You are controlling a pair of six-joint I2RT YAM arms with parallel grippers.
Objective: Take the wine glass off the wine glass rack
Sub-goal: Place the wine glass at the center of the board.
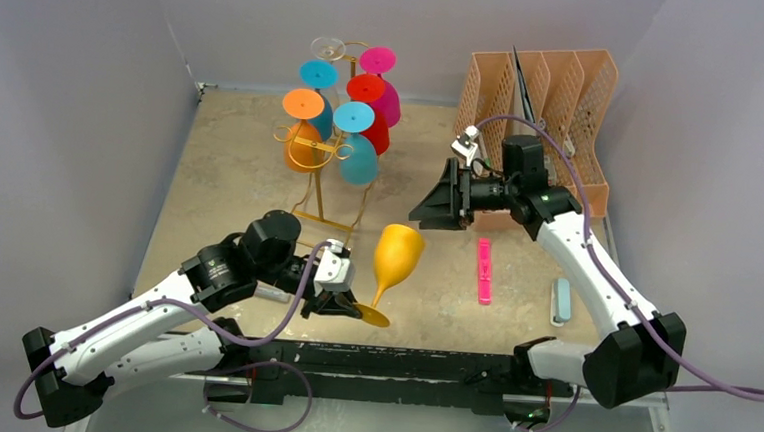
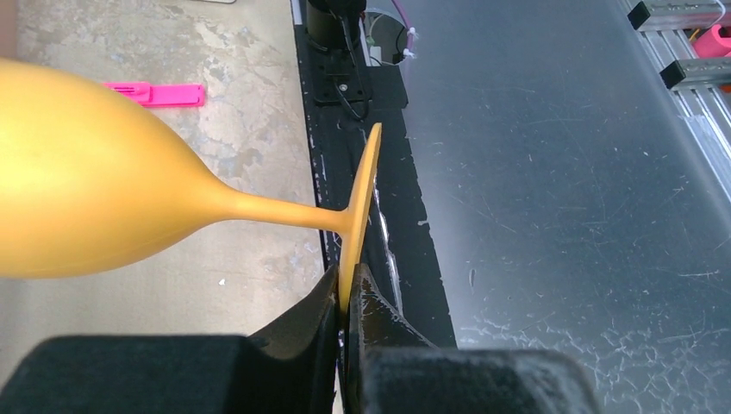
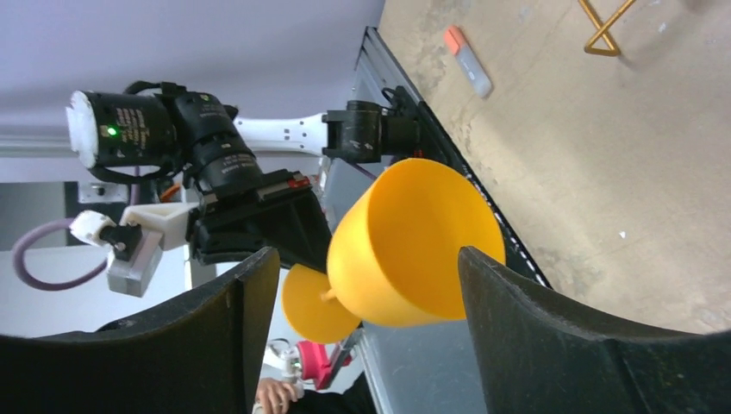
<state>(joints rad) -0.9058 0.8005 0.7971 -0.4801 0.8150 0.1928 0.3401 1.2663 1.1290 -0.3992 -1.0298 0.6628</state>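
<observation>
Yellow wine glass (image 1: 398, 255) is off the rack, lower centre of the top view, close to the near table edge. It's tilted: bowl up and leaning toward the right gripper, foot low. Can't tell if the foot touches the table (image 1: 231, 167).

Left gripper (image 1: 350, 305) has it by the foot. In the left wrist view the two fingers (image 2: 302, 323) are clamped on the rim of the foot disc edge-on, with stem and bowl sticking out to the left of the frame. Nothing else touches the glass.

Gold wire rack (image 1: 309, 197) stands upper centre-left in the top view, up and left of the yellow glass and apart from it. Other glasses hang on it bowl-down, foot-up: orange (image 1: 303, 131), two blue (image 1: 357, 149), red (image 1: 370, 105), magenta (image 1: 382, 76), and a clear one (image 1: 326, 47) at the top.

Right gripper (image 1: 437, 207) hovers centre-right in the top view, up and right of the glass and apart from it. Jaws are spread wide and hold nothing. In the right wrist view the yellow bowl shows in the gap between the two fingers (image 3: 534, 336), farther off.

Peach perforated file organiser (image 1: 556, 96) sits upper right, just behind the right arm. Pink strip (image 1: 483, 270) lies flat on the table right of the glass, and a pale blue-grey bar (image 1: 560, 300) lies further right.
</observation>
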